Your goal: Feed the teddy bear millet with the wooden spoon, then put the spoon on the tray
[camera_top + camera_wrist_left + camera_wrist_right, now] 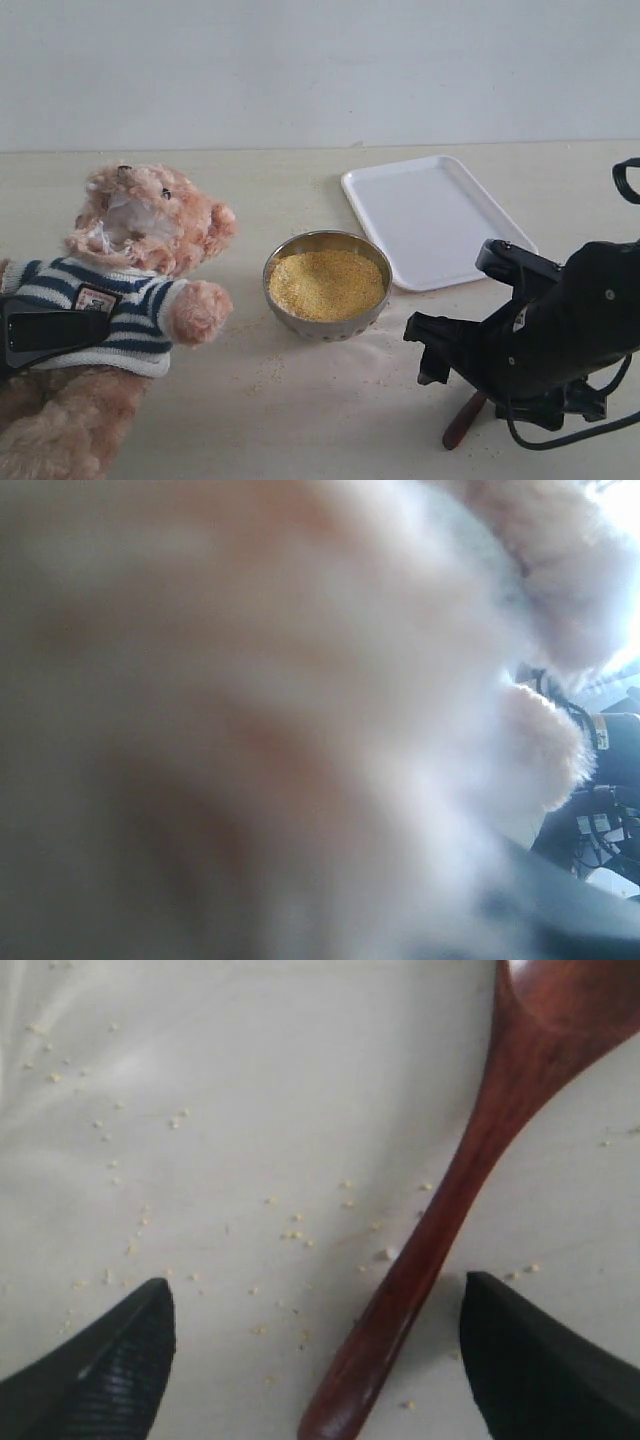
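One bear (140,260), clasped at the chest by the left claw (60,328), fills the left wrist view as blurred fur. Tray (430,215) lies near, beyond the bowl (325,325) heaped with millet (325,283). Right wrist view alone shows the right claw (315,1295) spread wide, gripping nothing, astride the spoon (470,1150) on the grain-flecked worktop (250,1080).

The teddy bear (150,215) has light-brown fur, a pale muzzle and a navy-and-white striped shirt (140,300). Yellow millet (326,284) fills a silver bowl (325,328). The tray (440,215) beside the bowl is white. The spoon (470,1160) is dark reddish-brown, the right end effector (315,1295) black, and the surface (300,420) pale cream, speckled with yellow grains.
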{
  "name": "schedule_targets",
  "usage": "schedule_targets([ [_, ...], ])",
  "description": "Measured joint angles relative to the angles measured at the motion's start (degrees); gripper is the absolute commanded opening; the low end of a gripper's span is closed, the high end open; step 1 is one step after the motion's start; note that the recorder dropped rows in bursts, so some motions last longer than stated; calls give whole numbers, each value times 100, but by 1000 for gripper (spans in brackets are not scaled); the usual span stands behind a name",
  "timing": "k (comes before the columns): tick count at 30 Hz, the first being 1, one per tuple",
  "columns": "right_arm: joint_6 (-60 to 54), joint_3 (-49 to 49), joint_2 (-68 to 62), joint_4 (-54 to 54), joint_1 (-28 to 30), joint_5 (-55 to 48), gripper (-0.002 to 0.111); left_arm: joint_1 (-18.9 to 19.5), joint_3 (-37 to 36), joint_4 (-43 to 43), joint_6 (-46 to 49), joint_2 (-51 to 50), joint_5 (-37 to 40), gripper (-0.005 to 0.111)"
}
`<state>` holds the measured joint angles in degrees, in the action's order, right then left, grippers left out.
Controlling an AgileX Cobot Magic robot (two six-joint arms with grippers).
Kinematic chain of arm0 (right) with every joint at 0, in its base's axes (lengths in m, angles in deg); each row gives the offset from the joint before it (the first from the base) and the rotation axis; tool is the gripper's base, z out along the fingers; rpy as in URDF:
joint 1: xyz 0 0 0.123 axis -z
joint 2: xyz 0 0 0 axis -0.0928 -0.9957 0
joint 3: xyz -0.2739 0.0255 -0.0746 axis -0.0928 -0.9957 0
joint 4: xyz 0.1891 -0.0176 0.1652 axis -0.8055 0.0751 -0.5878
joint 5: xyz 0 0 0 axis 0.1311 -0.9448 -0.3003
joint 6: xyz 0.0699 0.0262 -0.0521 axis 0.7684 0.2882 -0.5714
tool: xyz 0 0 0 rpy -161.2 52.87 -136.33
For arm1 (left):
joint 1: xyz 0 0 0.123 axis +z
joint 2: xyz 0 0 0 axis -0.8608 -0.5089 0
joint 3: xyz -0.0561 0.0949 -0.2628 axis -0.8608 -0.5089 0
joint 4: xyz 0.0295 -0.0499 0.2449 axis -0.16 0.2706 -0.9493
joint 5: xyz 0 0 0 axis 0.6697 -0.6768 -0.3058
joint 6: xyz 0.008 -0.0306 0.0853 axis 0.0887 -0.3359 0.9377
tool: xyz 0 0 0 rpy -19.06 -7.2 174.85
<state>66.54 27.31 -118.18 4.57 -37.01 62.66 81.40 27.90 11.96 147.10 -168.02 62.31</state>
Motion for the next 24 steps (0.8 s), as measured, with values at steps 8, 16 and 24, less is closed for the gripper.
schedule_targets([
  [8,-189,21,-45,-36,204,-99,75,0,0,9,0,0,9,5],
  [16,-369,109,-174,-60,234,-13,75,0,0,9,0,0,9,5],
  [24,-848,112,-217,-60,234,138,75,0,0,9,0,0,9,5],
])
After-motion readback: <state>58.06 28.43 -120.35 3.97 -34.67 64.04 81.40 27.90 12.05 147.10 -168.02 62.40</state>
